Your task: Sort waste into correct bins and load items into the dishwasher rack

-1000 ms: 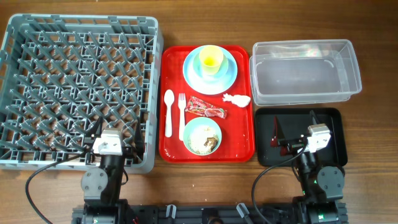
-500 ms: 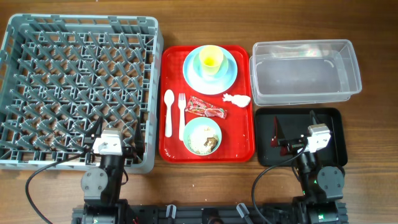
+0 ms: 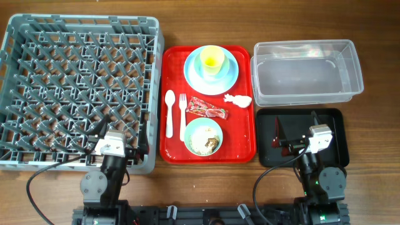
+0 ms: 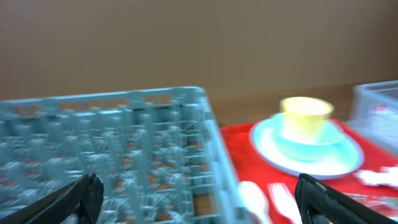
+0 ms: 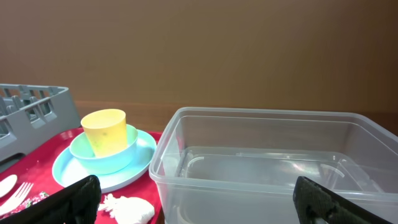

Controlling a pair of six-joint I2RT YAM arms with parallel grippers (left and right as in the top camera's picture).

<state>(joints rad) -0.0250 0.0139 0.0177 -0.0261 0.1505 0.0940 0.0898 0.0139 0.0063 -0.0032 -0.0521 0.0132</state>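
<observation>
Lying side by side on the 9 o'clock part of the red tray [image 3: 240, 139], the white spoon [image 3: 169, 112] and fork [image 3: 182, 109] run along the 12-to-6 line, heads toward 12. Both the left gripper [image 4: 198, 202] and the right gripper [image 5: 196, 202] show fingers spread apart.

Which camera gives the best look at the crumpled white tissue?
The overhead view: the tissue lies whole and sharp on the red tray. The right wrist view catches it only at the bottom edge; the left wrist view shows only a blurred white patch.
</observation>
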